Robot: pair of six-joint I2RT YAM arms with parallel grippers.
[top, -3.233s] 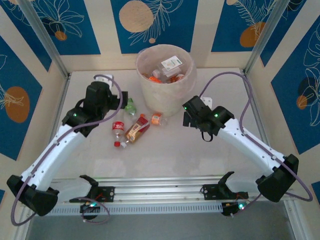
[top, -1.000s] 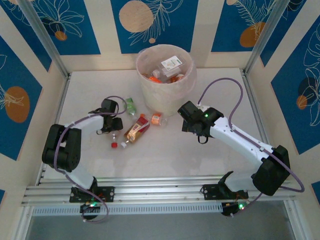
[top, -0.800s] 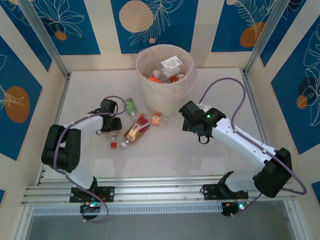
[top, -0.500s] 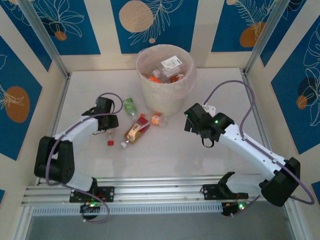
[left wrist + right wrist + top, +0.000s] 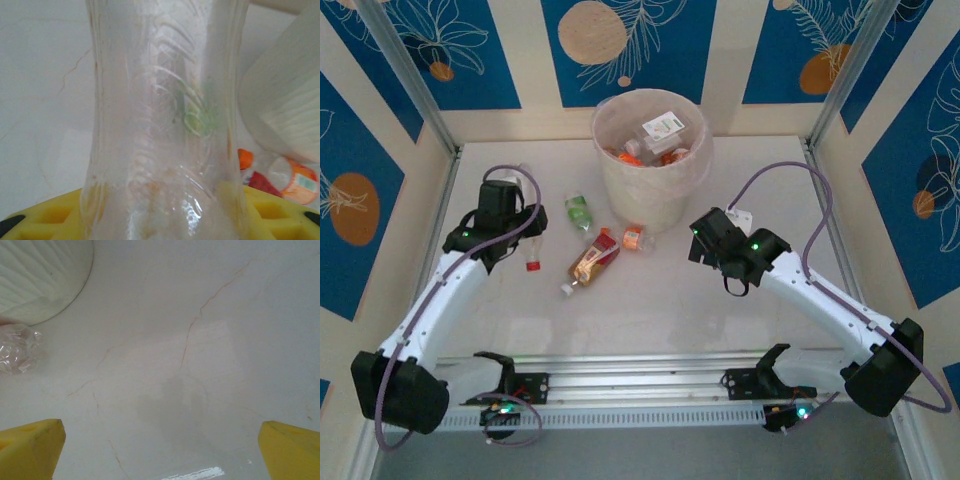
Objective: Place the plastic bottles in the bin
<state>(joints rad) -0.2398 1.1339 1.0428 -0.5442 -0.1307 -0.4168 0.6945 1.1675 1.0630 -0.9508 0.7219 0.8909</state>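
Grip looks firm: my left pincer (image 5: 160, 215) clamps a clear ribbed plastic bottle (image 5: 160, 100), apparently red cap down, held off the worktop (image 5: 200, 340) for carrying to the tall cream-white round bin (image 5: 650, 190). Right pincer (image 5: 160, 440) gapes wide, probably ready for the leftover bottles (image 5: 592, 262) lying beside the bin.

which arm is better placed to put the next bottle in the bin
The left arm: its jaws are shut on a clear bottle left of the bin, so it likely only has to carry it over the rim. The right arm's jaws stand open and empty above the table.
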